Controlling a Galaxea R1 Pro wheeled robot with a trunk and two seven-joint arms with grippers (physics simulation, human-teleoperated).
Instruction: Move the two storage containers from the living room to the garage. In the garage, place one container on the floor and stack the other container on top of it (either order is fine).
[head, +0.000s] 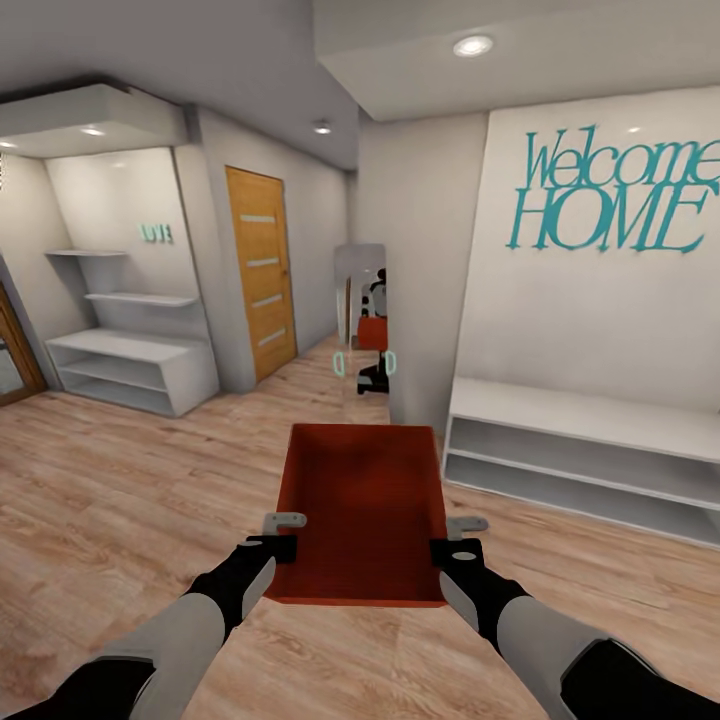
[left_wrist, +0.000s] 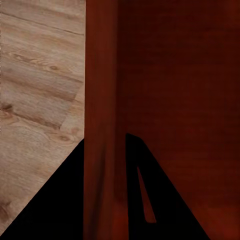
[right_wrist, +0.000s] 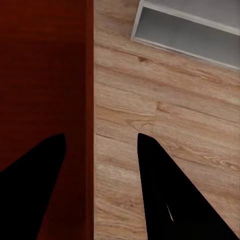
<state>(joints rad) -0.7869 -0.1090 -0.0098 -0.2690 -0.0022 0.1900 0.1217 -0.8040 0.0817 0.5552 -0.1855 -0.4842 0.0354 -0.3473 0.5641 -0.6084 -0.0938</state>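
Observation:
I hold one orange-red open-top storage container (head: 365, 510) out in front of me above the light wood plank floor (head: 120, 480). My left gripper (head: 285, 535) is shut on its left wall near the rim, and my right gripper (head: 455, 540) is open around its right wall. In the left wrist view the red wall (left_wrist: 102, 100) runs between the two black fingers (left_wrist: 50, 200) of the left gripper (left_wrist: 105, 137). In the right wrist view the right gripper (right_wrist: 100, 134) straddles the edge of the container (right_wrist: 45, 65), with plank floor beside it.
A low white shelf bench (head: 580, 450) stands along the right wall under the "Welcome HOME" lettering (head: 610, 190). Ahead, a narrow corridor ends at a mirror (head: 362, 320) reflecting me. A wooden door (head: 262, 270) and white shelving (head: 130, 370) are on the left.

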